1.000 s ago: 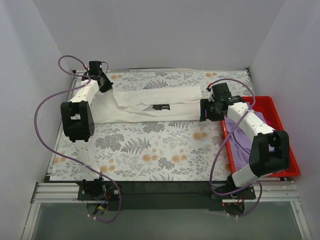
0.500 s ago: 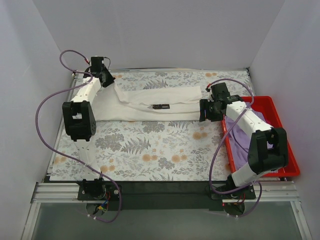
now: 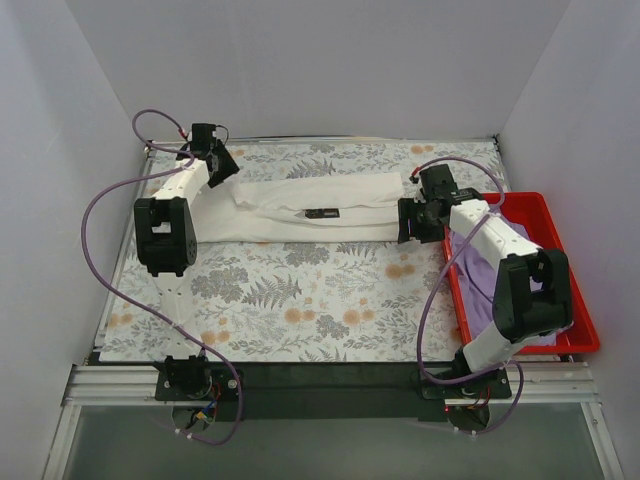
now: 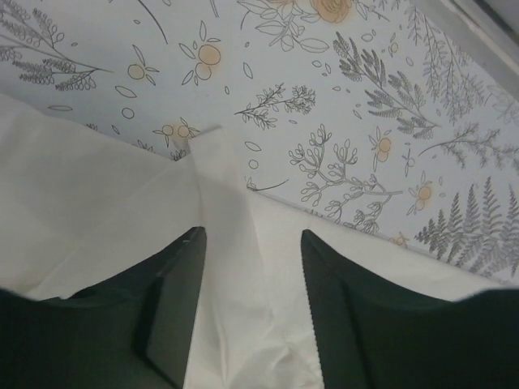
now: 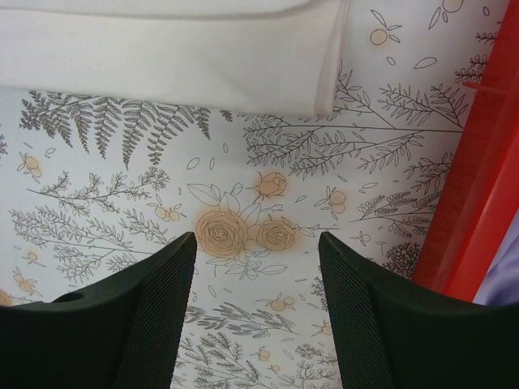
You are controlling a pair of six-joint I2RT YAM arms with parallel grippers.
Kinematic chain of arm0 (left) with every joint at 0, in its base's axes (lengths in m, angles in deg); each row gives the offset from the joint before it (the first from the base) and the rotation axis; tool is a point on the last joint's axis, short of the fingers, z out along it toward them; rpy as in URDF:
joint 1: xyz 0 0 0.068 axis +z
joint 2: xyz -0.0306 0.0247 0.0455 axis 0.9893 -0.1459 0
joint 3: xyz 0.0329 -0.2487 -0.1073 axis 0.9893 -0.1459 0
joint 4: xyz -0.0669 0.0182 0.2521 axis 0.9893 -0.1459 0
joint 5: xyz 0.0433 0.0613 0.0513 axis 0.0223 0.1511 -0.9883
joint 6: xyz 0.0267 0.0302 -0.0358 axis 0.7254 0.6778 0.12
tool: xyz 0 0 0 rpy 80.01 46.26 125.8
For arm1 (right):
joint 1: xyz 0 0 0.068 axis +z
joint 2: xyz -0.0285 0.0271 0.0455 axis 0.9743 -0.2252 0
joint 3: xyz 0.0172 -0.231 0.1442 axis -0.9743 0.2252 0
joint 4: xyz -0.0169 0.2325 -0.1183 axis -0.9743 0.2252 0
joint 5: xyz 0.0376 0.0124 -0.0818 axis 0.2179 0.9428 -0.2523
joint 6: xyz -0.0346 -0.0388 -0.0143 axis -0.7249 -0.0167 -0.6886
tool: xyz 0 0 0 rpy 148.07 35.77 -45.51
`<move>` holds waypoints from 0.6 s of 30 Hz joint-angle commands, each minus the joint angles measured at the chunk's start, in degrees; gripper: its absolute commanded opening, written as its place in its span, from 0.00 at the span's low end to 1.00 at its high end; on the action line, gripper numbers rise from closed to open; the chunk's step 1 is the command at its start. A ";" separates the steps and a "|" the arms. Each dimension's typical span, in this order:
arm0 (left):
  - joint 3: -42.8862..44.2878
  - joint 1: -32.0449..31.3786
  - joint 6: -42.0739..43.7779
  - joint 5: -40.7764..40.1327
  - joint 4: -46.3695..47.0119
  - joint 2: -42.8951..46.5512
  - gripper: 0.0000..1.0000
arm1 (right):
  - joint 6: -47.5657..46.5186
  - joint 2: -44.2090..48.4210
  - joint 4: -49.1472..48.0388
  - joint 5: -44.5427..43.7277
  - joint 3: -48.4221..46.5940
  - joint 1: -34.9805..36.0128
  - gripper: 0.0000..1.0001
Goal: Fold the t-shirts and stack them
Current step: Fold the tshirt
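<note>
The white t-shirt point(image 3: 310, 205) lies as a long folded strip across the far side of the table, a small black mark showing at its middle. My left gripper point(image 3: 222, 165) hovers over its left end. In the left wrist view the gripper point(image 4: 252, 233) is open, and a raised fold of the white t-shirt point(image 4: 81, 186) runs between the jaws without being pinched. My right gripper point(image 3: 408, 220) is open just off the shirt's right end. In the right wrist view the gripper point(image 5: 256, 237) has only tablecloth between its fingers, with the white t-shirt's hem point(image 5: 162, 57) ahead. The lavender t-shirt point(image 3: 480, 290) lies crumpled in the bin.
A red plastic bin point(image 3: 575, 270) stands at the table's right edge, its wall point(image 5: 478, 186) close to my right gripper. The floral tablecloth point(image 3: 300, 290) covers the table. White walls enclose the left, back and right sides.
My left gripper has opened and let go of the shirt's left end, shifting slightly right. The cloth there still has a raised fold. The right arm has not moved.
</note>
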 commanded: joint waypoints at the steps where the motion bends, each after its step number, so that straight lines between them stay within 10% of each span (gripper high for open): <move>1: 0.46 0.25 -0.17 -3.65 1.04 4.32 0.53 | -0.17 -1.15 -2.05 -0.14 -4.00 0.16 0.58; 4: -1.73 0.60 -0.88 -6.02 0.25 8.18 0.69 | -0.44 -2.47 -3.27 0.30 -5.32 0.07 0.58; 12: -24.55 7.62 -6.94 -8.32 1.29 21.63 0.70 | 0.96 -8.43 -7.14 1.27 -9.01 -0.20 0.54; 18: -31.01 11.23 -5.89 -4.01 4.20 22.52 0.52 | 2.29 -14.23 -10.31 2.41 -11.82 -0.55 0.46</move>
